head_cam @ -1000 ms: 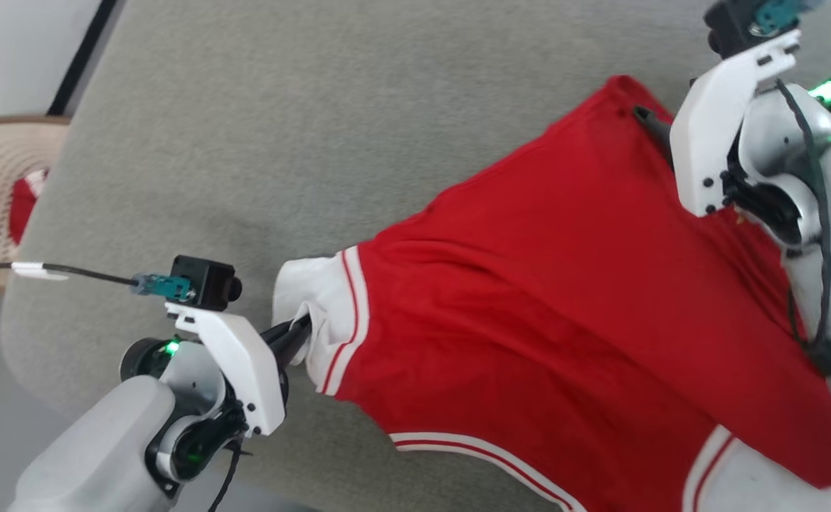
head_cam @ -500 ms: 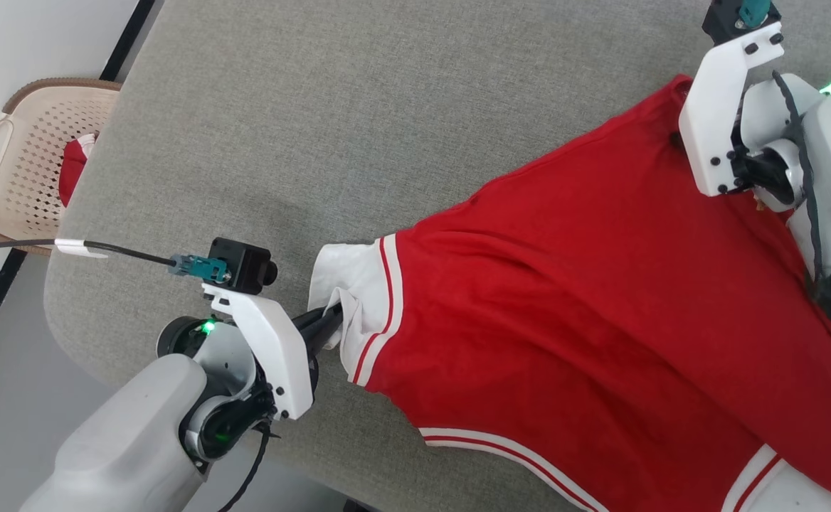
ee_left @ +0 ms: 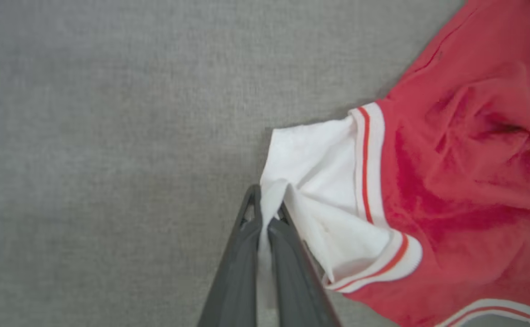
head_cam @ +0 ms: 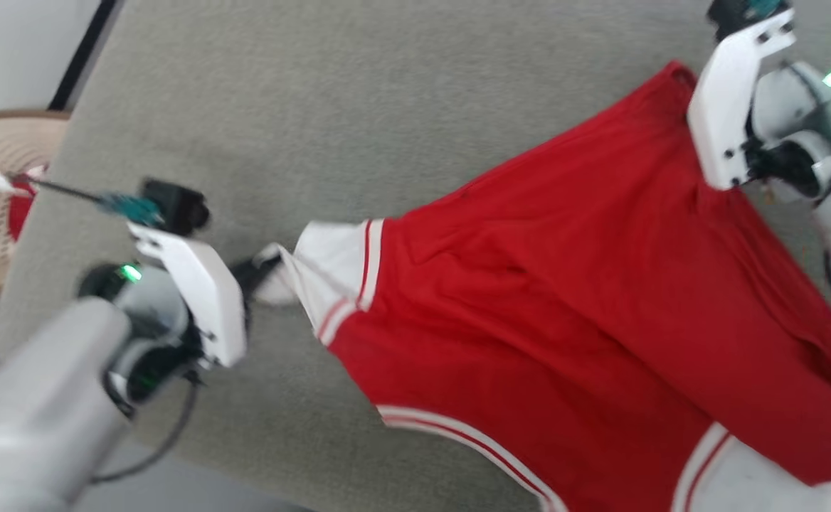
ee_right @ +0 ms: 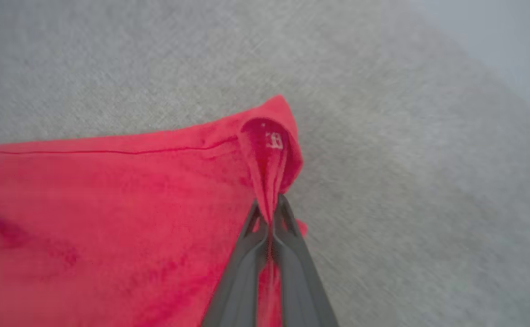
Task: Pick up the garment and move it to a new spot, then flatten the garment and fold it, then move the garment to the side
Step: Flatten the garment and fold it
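diagonally the garment (head_cam: pixel 565 299) runs: left fingers (ee_left: pixel 242 254) clamp its white sleeve (ee_left: pixel 310 172), right fingers (ee_right: pixel 247 254) clamp the far hem corner (ee_right: pixel 269 131).

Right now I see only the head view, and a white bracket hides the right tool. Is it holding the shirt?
Observer: Yes. The right wrist view shows the right tool shut on a pinched fold at the red corner of the garment.
Operator: And where exactly does the left tool grip?
Observer: The left wrist view shows the left tool shut on the edge of the white sleeve, with cloth squeezed between both fingers.
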Motion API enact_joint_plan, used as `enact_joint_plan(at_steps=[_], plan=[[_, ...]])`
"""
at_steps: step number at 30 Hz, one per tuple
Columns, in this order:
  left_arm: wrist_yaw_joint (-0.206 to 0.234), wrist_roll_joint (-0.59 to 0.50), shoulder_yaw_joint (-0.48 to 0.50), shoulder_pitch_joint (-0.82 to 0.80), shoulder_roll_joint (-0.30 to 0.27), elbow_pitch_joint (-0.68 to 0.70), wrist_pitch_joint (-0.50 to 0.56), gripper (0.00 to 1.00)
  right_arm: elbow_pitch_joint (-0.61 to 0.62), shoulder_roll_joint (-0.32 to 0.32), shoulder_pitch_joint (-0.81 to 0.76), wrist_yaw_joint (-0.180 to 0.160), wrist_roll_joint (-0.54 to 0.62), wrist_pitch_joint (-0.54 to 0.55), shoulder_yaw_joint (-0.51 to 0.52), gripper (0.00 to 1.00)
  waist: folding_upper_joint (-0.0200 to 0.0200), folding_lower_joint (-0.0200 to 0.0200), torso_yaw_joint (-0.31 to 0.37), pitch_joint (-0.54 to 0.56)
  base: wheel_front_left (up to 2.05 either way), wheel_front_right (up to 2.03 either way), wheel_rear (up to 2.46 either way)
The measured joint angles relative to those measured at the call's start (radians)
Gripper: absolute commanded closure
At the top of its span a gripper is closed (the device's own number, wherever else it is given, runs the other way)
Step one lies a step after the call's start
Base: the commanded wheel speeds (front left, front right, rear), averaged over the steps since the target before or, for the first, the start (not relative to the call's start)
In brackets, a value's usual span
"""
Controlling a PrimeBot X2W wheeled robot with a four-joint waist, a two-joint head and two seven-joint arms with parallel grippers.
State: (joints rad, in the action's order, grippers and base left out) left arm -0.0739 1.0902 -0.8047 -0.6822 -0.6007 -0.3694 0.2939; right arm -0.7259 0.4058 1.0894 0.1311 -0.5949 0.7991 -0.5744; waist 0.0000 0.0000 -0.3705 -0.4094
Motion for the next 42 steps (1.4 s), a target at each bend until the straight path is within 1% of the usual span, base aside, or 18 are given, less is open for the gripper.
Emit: enact_joint_plan(at_steps=[7, 10, 14, 16, 18, 22, 25, 28, 29, 32, 34, 35, 36, 38, 40, 42], plan=[[0.022, -0.017, 0.041, -0.115, -0.124, 0.053, 0.099, 1.00, 0.144, 0.072, 0.006, 0.000, -0.060, -0.044, 0.015, 1.00, 0.0000, 0.0000, 0.073, 0.036, 0.00, 0.00, 0.00], [0.032, -0.021, 0.052, -0.173, -0.159, 0.074, 0.150, 1.00, 0.203, 0.101, -0.002, 0.000, -0.063, -0.048, 0.043, 1.00, 0.0000, 0.0000, 0.106, 0.051, 0.00, 0.00, 0.00], [0.044, -0.046, 0.060, -0.258, -0.175, 0.080, 0.192, 1.00, 0.258, 0.113, -0.008, 0.000, -0.047, -0.063, 0.094, 1.00, 0.0000, 0.0000, 0.146, 0.068, 0.00, 0.00, 0.00], [0.047, -0.065, 0.062, -0.316, -0.165, 0.066, 0.199, 1.00, 0.261, 0.108, -0.002, 0.000, -0.027, -0.076, 0.126, 1.00, 0.0000, 0.0000, 0.164, 0.074, 0.00, 0.00, 0.00], [0.047, -0.091, 0.065, -0.372, -0.140, 0.038, 0.196, 1.00, 0.251, 0.097, 0.012, 0.000, 0.008, -0.098, 0.158, 1.00, 0.0000, 0.0000, 0.180, 0.078, 0.00, 0.00, 0.00], [0.043, -0.168, 0.067, -0.506, -0.091, -0.050, 0.138, 1.00, 0.206, 0.056, 0.063, 0.000, 0.096, -0.172, 0.213, 1.00, 0.0000, 0.0000, 0.203, 0.077, 0.00, 0.00, 0.00], [0.039, -0.244, 0.070, -0.617, -0.051, -0.129, 0.044, 1.00, 0.150, 0.015, 0.117, 0.000, 0.175, -0.261, 0.263, 1.00, 0.0000, 0.0000, 0.216, 0.070, 0.00, 0.00, 0.00], [0.041, -0.323, 0.075, -0.725, -0.014, -0.202, -0.093, 1.00, 0.095, -0.021, 0.180, 0.000, 0.285, -0.406, 0.340, 1.00, 0.0000, 0.0000, 0.225, 0.063, 0.00, 0.00, 0.00], [0.044, -0.353, 0.076, -0.758, -0.005, -0.226, -0.140, 1.00, 0.083, -0.032, 0.200, 0.000, 0.327, -0.472, 0.372, 1.00, 0.0000, 0.0000, 0.228, 0.061, 0.00, 0.00, 0.00], [0.048, -0.421, 0.083, -0.838, 0.018, -0.277, -0.302, 1.00, 0.050, -0.070, 0.243, 0.000, 0.437, -0.625, 0.441, 1.00, 0.0000, 0.0000, 0.231, 0.061, 0.00, 0.00, 0.00], [0.055, -0.442, 0.095, -0.870, 0.033, -0.301, -0.413, 1.00, 0.023, -0.094, 0.252, 0.000, 0.488, -0.688, 0.462, 1.00, 0.0000, 0.0000, 0.231, 0.065, 0.00, 0.00, 0.00], [0.045, -0.452, 0.094, -0.879, 0.036, -0.310, -0.445, 1.00, 0.007, -0.105, 0.251, 0.000, 0.502, -0.710, 0.472, 1.00, 0.0000, 0.0000, 0.230, 0.069, 0.00, 0.00, 0.00], [0.012, -0.456, 0.083, -0.875, 0.045, -0.332, -0.475, 1.00, -0.022, -0.119, 0.242, 0.000, 0.521, -0.721, 0.468, 1.00, 0.0000, 0.0000, 0.228, 0.077, 0.00, 0.00, 0.00], [-0.016, -0.447, 0.061, -0.852, 0.050, -0.347, -0.468, 1.00, -0.042, -0.125, 0.210, 0.000, 0.514, -0.721, 0.453, 1.00, 0.0000, 0.0000, 0.224, 0.085, 0.00, 0.00, 0.00], [-0.035, -0.439, 0.029, -0.807, 0.050, -0.353, -0.453, 1.00, -0.061, -0.127, 0.163, 0.000, 0.497, -0.692, 0.422, 1.00, 0.0000, 0.0000, 0.218, 0.092, 0.00, 0.00, 0.00], [-0.045, -0.405, 0.002, -0.753, 0.043, -0.358, -0.409, 1.00, -0.063, -0.130, 0.110, 0.000, 0.458, -0.667, 0.382, 1.00, 0.0000, 0.0000, 0.213, 0.099, 0.00, 0.00, 0.00]])
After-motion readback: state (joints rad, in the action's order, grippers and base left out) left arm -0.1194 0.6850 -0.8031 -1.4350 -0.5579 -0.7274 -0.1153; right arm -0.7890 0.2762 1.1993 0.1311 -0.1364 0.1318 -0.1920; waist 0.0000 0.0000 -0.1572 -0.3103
